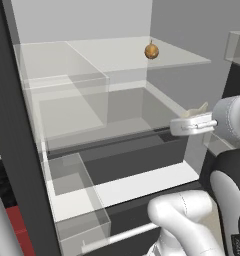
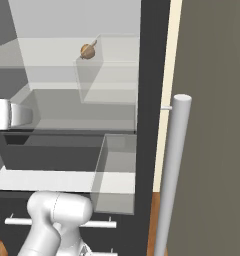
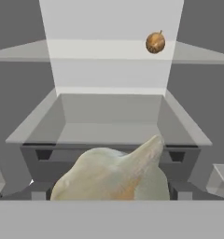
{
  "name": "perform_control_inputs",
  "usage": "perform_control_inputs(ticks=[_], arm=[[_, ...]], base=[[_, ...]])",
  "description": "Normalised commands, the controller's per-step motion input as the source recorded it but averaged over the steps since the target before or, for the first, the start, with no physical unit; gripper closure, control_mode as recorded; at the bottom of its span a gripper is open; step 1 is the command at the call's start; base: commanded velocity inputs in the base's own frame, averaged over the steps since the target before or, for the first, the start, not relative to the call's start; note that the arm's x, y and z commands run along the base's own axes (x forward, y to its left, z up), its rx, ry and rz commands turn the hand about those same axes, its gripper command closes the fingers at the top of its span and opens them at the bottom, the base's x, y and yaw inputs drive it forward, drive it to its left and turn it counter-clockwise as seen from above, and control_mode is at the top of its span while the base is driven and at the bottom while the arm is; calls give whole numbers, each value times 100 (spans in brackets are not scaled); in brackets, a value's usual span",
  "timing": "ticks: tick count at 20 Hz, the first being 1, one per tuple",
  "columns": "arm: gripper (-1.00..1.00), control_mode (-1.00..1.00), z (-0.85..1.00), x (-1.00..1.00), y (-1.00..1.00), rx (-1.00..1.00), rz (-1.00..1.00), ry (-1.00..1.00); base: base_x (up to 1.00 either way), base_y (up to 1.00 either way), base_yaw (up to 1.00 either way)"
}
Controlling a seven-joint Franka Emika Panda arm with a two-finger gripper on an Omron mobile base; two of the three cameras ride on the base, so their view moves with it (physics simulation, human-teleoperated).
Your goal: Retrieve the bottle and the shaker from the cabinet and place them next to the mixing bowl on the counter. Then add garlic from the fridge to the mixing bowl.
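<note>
A: What is the gripper (image 1: 201, 116) carrying?

B: A small pale whitish-beige garlic bulb (image 3: 115, 173), smooth and lumpy with a tapering pointed tip. In the hand view it swells up close at the bottom, and its lower part is cut off. In the left base view just its cream tip (image 1: 197, 110) pokes above the white hand.

A: How do the jaws stand?

B: Spread wide, with the garlic between them. The fingertips show on either side of the bulb.

A: And where is this?

B: In front of the open fridge (image 1: 17, 150), the big appliance with the dark frame and flat grey interior. Its clear glass shelf (image 1: 142, 55) is glossy and thin. Below it sits a grey open drawer (image 3: 109, 121) with sloping walls.

A: Anything on the shelf?

B: A small round golden-brown fruit with a short stem (image 1: 151, 50), well apart from the garlic. Its speckled skin shows in the hand view (image 3: 155, 42); what kind it is I cannot tell.

A: Other things?

B: Clear door bins (image 1: 77, 200), boxy and see-through, and a matte grey cylindrical handle bar (image 2: 173, 170) on the door, cut off at the bottom edge.
</note>
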Motion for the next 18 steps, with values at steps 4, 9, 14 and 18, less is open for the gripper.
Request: perform_control_inputs(ticks=[4,9,14,18], arm=[[100,-100,0,0,0,0,0,0],[100,-100,0,0,0,0,0,0],[100,100,0,-3,0,0,0,0],[100,100,0,0,0,0,0,0]], base=[[0,0,0],[0,0,0],[-62,0,0],[-100,0,0]])
